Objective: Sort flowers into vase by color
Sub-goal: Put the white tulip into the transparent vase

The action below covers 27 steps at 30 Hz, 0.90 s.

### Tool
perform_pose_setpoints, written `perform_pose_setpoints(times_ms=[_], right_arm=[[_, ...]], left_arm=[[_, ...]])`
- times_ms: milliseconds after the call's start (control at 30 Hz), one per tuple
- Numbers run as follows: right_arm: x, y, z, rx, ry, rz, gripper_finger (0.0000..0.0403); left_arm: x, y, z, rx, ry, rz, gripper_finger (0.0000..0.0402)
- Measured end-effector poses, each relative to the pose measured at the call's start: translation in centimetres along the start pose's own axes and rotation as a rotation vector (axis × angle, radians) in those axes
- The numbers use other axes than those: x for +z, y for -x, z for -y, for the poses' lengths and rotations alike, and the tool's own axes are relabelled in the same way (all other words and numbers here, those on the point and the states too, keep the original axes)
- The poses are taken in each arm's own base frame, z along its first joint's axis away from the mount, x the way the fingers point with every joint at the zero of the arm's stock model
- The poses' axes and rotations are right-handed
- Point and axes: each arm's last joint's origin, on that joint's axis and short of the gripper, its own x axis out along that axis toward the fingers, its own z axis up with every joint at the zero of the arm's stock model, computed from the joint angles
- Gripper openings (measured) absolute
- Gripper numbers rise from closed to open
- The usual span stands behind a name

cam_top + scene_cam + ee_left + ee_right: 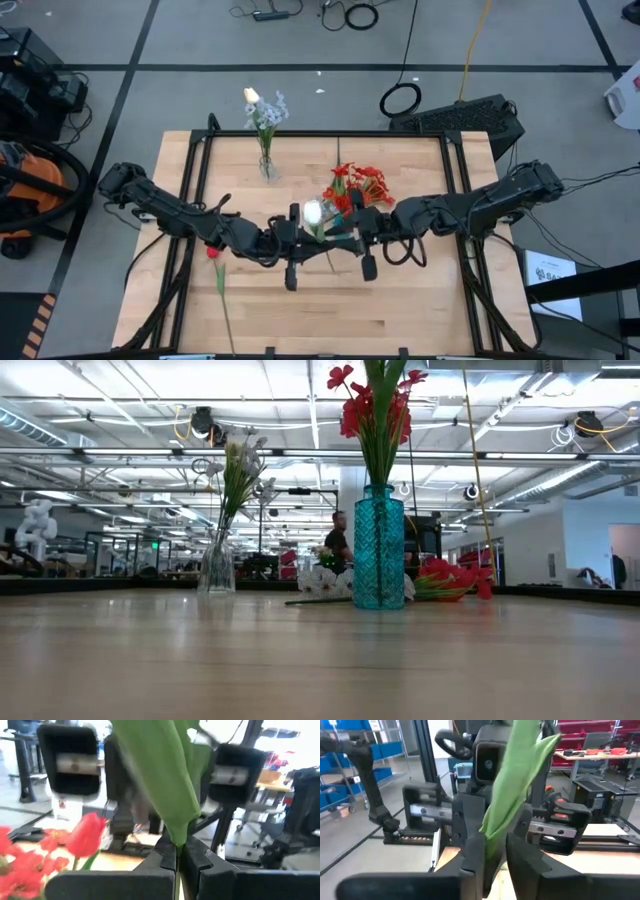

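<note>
Both grippers meet mid-table on one white rosebud flower (313, 212): left gripper (176, 855) clamped on its thin green stem, right gripper (492, 845) opening around the green leaf. I'd finish releasing that side before lifting toward the clear glass vase (267, 165), not the teal one (379, 547).

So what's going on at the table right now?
Both arms meet mid-table over one white flower. The left end effector is shut on its green stem, and the right end effector is opening around the leaf of the same stem. The clear vase already holds pale flowers, the blue vase holds red ones, and a red flower lies on the table.
</note>
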Motion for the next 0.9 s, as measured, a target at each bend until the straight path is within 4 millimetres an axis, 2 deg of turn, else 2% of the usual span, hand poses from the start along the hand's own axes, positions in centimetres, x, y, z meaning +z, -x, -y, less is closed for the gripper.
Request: perform_pose_setpoints(times_ms=[133, 267, 367, 567, 733, 900], right_arm=[[1.8, 1.7, 0.4, -0.012, -0.014, 0.068, 0.0103], [3.0, 3.6, 1.0, -0.026, -0.016, 0.076, 0.0132], [3.9, 5.6, 1.5, -0.081, -0.016, 0.075, 0.0143], [4.2, 10.0, 2.7, -0.296, -0.073, -0.025, 0.0139], [3.9, 13.4, 3.5, -0.415, -0.231, -0.078, 0.0129], [3.2, 14.8, 4.1, -0.557, -0.35, -0.09, 0.0122]], left_arm=[[-0.1, 0.2, -0.1, 0.004, -0.011, -0.022, 0.0003], [1.5, 1.6, -0.5, 0.051, -0.013, -0.019, 0.0003], [2.7, 3.2, -1.6, 0.096, -0.032, -0.055, 0.0002], [6.1, 7.3, -5.4, 0.209, -0.079, -0.07, 0.0002], [7.2, 10.7, -9.2, 0.379, -0.16, -0.108, 0.0002], [6.6, 13.4, -12.7, 0.467, -0.245, -0.12, 0.0002]])
